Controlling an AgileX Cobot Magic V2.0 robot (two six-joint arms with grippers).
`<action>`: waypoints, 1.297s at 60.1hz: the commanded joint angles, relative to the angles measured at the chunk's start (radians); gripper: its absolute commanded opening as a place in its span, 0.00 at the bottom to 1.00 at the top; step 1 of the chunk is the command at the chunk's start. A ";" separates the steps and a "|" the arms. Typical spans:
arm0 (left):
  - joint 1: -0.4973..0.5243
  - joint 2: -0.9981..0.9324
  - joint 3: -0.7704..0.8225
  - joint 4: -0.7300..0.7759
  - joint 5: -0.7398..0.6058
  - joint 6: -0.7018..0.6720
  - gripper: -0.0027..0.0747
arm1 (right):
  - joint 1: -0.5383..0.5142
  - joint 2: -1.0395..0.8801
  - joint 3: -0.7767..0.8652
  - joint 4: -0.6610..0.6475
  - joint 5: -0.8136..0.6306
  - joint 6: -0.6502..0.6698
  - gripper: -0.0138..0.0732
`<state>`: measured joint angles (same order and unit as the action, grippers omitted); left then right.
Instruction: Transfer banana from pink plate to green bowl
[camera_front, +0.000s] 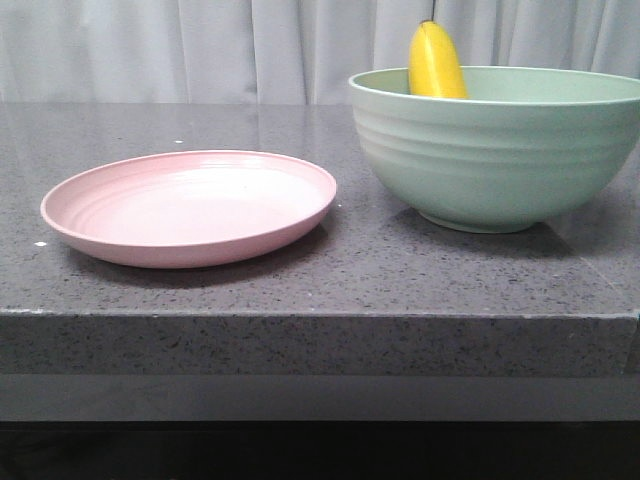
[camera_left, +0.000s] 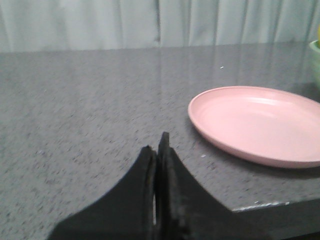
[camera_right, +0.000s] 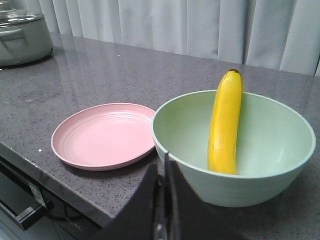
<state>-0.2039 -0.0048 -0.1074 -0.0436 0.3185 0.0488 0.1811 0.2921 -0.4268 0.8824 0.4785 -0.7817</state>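
Observation:
The banana stands on end inside the green bowl, leaning on its far wall; it also shows in the right wrist view, with the bowl around it. The pink plate lies empty to the left of the bowl, and shows in both wrist views. My left gripper is shut and empty, off the plate's left side. My right gripper is shut and empty, just before the bowl's near rim. Neither gripper shows in the front view.
The grey speckled counter has its front edge close to plate and bowl. A steel pot with a glass lid stands far off beyond the plate. White curtains hang behind the counter.

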 joint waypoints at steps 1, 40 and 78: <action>0.065 -0.020 0.011 -0.029 -0.111 -0.001 0.01 | 0.003 0.007 -0.026 0.027 -0.043 0.000 0.09; 0.185 -0.020 0.118 -0.102 -0.188 -0.018 0.01 | 0.003 0.007 -0.026 0.027 -0.037 0.000 0.09; 0.185 -0.020 0.118 -0.102 -0.188 -0.018 0.01 | 0.003 0.007 -0.026 0.027 -0.037 0.000 0.09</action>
<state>-0.0216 -0.0048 0.0073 -0.1366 0.2191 0.0390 0.1811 0.2921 -0.4268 0.8824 0.4838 -0.7817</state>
